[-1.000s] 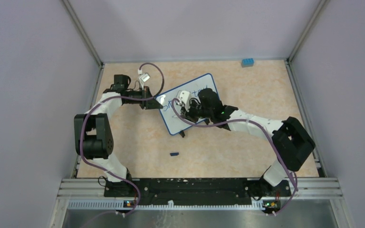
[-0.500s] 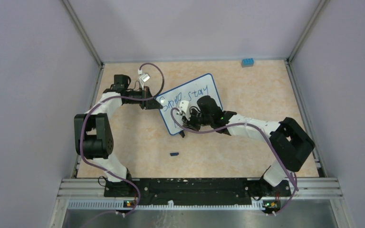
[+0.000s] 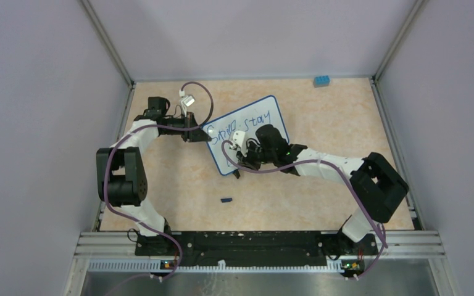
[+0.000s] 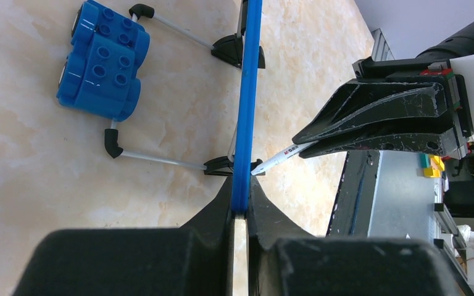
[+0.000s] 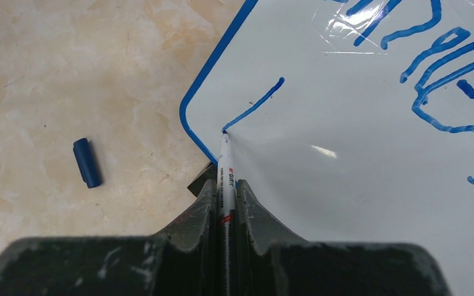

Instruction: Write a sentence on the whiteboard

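Board (image 3: 223, 159) sits propped and tilted mid-worktop (image 3: 333, 123) in the top view, with 2 words of the sentence (image 3: 242, 125) on its upper line. The left hand (image 3: 196, 132) meets its left edge, and the right hand (image 3: 242, 149) is over its lower left. There is wide room to the right and on the near side. A cap (image 3: 226, 200) lies near and a brick (image 3: 321, 80) far back.

From the left wrist, that hand is closed almost fully on the blue frame (image 4: 247, 92). We judge the board light and stiff but tippy on its thin feet (image 4: 234, 49). The frame is the best hold, since the glossy face would likely slip.

From the right wrist, that hand is clamped tight on the marker (image 5: 225, 169). Its tip touches the face just inside the lower-left corner, at the end of 1 short stroke. We see little margin toward that rim and plenty of blank face to the right.
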